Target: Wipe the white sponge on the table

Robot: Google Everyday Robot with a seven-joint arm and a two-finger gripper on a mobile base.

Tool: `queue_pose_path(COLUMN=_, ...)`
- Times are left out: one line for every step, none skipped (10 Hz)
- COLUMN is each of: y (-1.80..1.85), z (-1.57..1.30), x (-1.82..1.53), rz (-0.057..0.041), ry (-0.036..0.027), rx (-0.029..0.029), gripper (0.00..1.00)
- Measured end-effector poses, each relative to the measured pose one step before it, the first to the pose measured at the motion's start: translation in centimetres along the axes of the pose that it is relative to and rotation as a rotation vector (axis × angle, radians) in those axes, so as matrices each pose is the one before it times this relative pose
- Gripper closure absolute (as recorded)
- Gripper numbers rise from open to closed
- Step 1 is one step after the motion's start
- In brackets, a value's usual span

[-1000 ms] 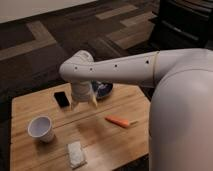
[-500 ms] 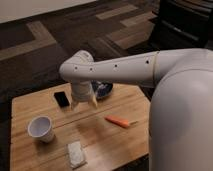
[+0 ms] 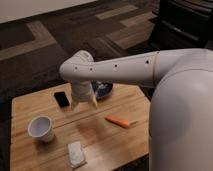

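Hand (image 3: pixel 84 104) hangs open and empty mid-frame; I'd bring it squarely over the sponge (image 3: pixel 76 154) at lower left, gripping flat before rubbing the counter (image 3: pixel 117 145).

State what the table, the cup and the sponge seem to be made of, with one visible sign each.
The table: light-brown wood, matte; plank seams show. The white cup: probably paper, matte with a thin rim. The white sponge: likely foam, off-white, slightly rough-looking. The gripper hangs open above the table's far half, holding nothing.
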Motion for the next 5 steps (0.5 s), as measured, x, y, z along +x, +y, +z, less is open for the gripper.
queue_pose_path(y=0.896, z=0.617, x=0.481, rz=-0.02056, ry=0.01137, rx=0.01006, gripper=0.35)
queue_pose_path(y=1.03, z=0.535, x=0.396, rz=-0.02031, ry=0.00676, rx=0.00558, gripper=0.35)
queue_pose_path(y=1.288, z=0.575, x=0.714, rz=-0.02191, ry=0.00767, rx=0.00845, gripper=0.35)
queue_pose_path(y=1.147, z=0.287, x=0.708, rz=-0.01731, ry=0.00653, rx=0.00207, gripper=0.35)
queue_pose_path(y=1.343, z=0.43, x=0.935, rz=-0.01555, ry=0.00617, rx=0.0054, gripper=0.35)
